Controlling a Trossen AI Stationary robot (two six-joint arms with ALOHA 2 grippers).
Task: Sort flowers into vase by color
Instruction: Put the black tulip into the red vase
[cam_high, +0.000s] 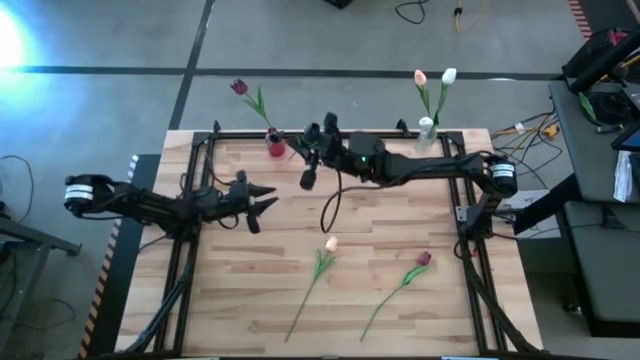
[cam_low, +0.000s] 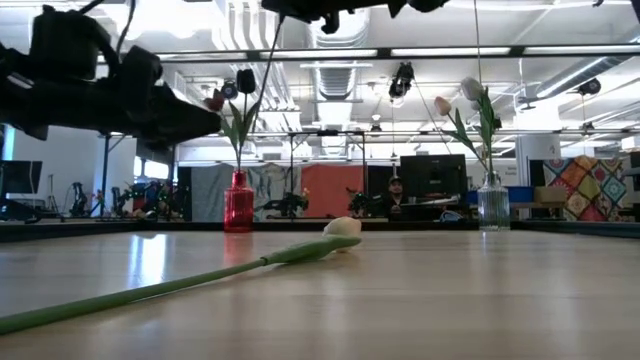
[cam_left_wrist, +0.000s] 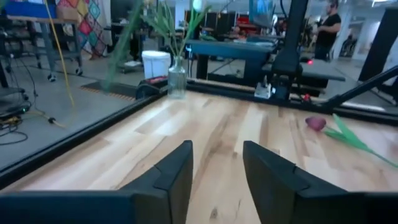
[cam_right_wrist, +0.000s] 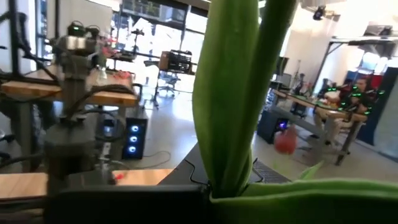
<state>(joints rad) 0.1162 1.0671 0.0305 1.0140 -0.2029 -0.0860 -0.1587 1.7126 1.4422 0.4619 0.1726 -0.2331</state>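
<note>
Lying flat on the wooden bench (cam_high: 400, 200) are two loose flowers: a peach-headed tulip (cam_high: 330, 243) and, just beside it on the side toward the right arm, a maroon-headed tulip (cam_high: 424, 259), both with their long green stems trailing toward the bench's near edge. Taking the red vase (cam_high: 275, 143) at the far edge as the landmark, a dark tulip (cam_high: 239, 87) stands in it, its head leaning out beyond the bench. Well along the same far edge from the red vase stands a clear glass vase (cam_high: 427, 128) holding a peach tulip (cam_high: 421, 77) and a white tulip (cam_high: 449, 75). Just beside the red vase, a little inward over the bench, hangs the right claw (cam_high: 309, 150), pressed together on a green-stemmed flower (cam_right_wrist: 231, 93); its stem and broad leaf fill the right wrist view, and the head cannot be made out. From the low view the peach-headed tulip's pale head (cam_low: 342, 227) rests on the wood between the two vases, with a seated person in the room behind it. The left claw (cam_high: 262, 198) hovers over the bench on the near side of the red vase, nearer the left arm's edge, its fingers (cam_left_wrist: 177, 171) spread apart with nothing between them.
</note>
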